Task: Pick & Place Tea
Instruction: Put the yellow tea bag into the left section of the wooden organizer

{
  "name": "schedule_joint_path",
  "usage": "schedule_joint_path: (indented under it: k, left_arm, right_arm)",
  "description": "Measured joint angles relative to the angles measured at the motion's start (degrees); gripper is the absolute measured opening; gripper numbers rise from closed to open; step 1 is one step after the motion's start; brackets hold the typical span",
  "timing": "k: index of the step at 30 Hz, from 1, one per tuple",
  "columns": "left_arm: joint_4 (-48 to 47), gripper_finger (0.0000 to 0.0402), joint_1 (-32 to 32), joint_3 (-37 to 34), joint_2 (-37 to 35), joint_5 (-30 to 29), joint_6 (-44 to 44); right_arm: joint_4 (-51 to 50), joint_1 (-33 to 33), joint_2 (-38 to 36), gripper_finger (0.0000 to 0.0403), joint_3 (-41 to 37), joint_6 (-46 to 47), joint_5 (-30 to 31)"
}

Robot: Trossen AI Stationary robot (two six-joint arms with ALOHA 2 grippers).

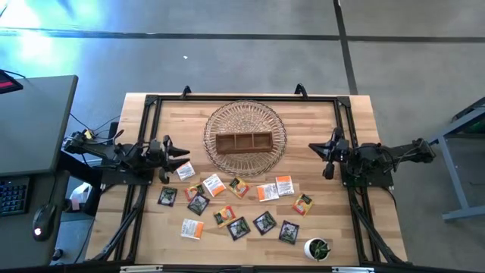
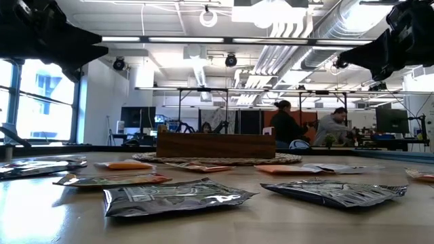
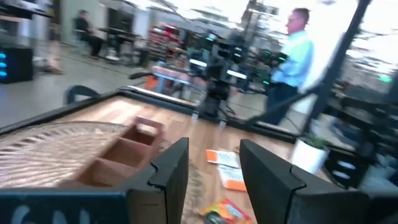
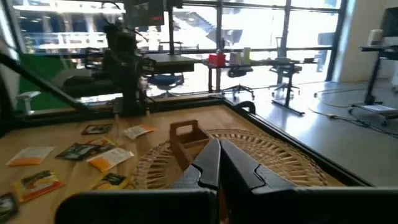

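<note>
So the tea sachets (image 1: 227, 203) are all lying flat and loose on the table (image 1: 356, 121), about a dozen small squares spread between the two tools. Mix of white-and-orange, black with pale print, and four yellow-red ones. One white-and-orange sachet (image 1: 185, 171) sits just beside the left tool (image 1: 184, 158), which holds nothing, jaws apart. The rest trail off toward the right tool (image 1: 317, 159), well apart from it. One black sachet partly overlaps a yellow-red one, none are gripped.
</note>
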Motion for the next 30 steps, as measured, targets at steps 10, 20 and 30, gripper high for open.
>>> schedule_joint_path:
  k: [10, 20, 30]
  left_arm:
    - [2.09, 0.0142, 0.01, 0.02, 0.00, 1.84, -2.83]
    - [2.06, 0.0142, 0.01, 0.02, 0.00, 0.38, -2.86]
    - [2.74, 0.0142, 0.01, 0.28, 0.00, -1.19, -2.87]
  right_arm:
    - [0.59, -0.02, 0.00, 0.0001, 0.00, 0.00, -7.63]
    - [3.39, -0.02, 0.00, 0.0001, 0.02, 3.02, 2.05]
    - [8.66, -0.02, 0.17, 0.0001, 0.11, 3.40, -6.25]
